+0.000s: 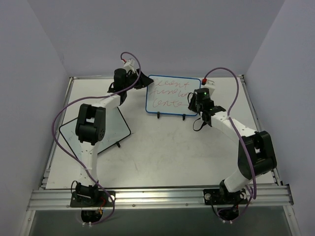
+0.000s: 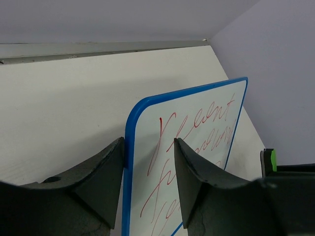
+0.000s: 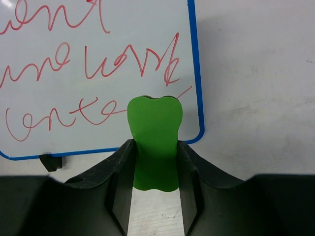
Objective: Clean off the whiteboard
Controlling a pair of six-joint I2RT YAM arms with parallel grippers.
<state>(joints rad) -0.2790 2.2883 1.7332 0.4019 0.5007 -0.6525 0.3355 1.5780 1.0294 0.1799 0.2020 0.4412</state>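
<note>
The whiteboard (image 1: 170, 91) has a blue frame and stands on two black feet at the back middle of the table, with three lines of red handwriting on it. My left gripper (image 1: 141, 81) straddles its upper left edge. In the left wrist view the fingers stand apart, with the blue frame and the face of the whiteboard (image 2: 197, 132) seen between them, so my left gripper (image 2: 147, 142) is not shut on it. My right gripper (image 3: 155, 143) is shut on a green eraser (image 3: 155, 118), whose tip rests at the lower right corner of the whiteboard (image 3: 74, 44), on the last red line.
A second, black-framed whiteboard (image 1: 115, 130) lies flat at the left, partly under my left arm. Grey walls close the table on three sides. An aluminium rail (image 1: 162, 194) runs along the near edge by the arm bases.
</note>
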